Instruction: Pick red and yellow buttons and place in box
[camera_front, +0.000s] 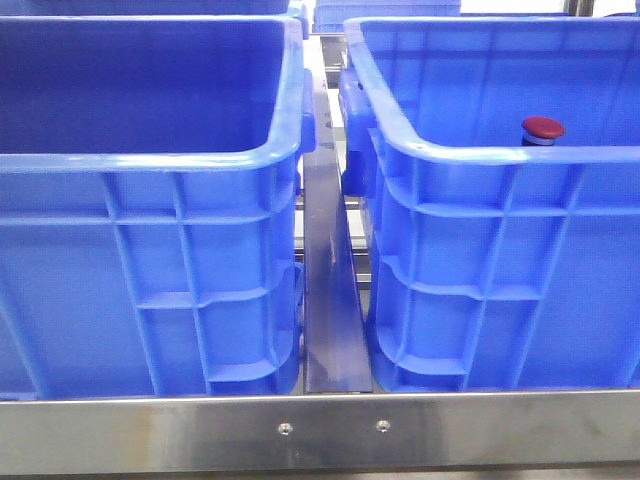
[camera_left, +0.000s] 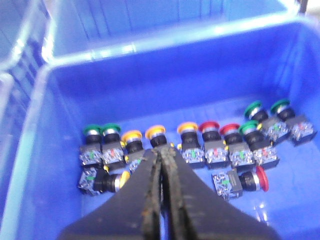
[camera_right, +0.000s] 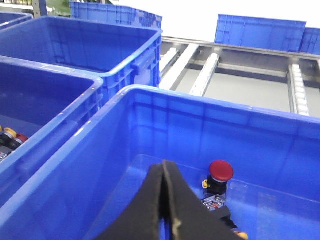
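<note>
Several red (camera_left: 209, 126), yellow (camera_left: 155, 132) and green (camera_left: 92, 130) buttons stand in a row on the floor of the left blue crate (camera_left: 150, 85); two lie on their sides. My left gripper (camera_left: 161, 152) hangs shut and empty high above that row. In the box (camera_front: 500, 152) on the right stands one red button (camera_front: 543, 128) (camera_right: 221, 170). Beside it a yellow-orange bit (camera_right: 242, 235) peeks out from behind my fingers. My right gripper (camera_right: 164, 162) is shut and empty and held up outside the box (camera_right: 200, 102).
The left crate (camera_front: 150, 160) and the box stand side by side with a metal rail (camera_front: 335, 300) between them. More blue crates (camera_right: 100, 30) and a roller conveyor (camera_right: 297, 85) lie behind. A steel frame edge (camera_front: 320, 430) runs along the front.
</note>
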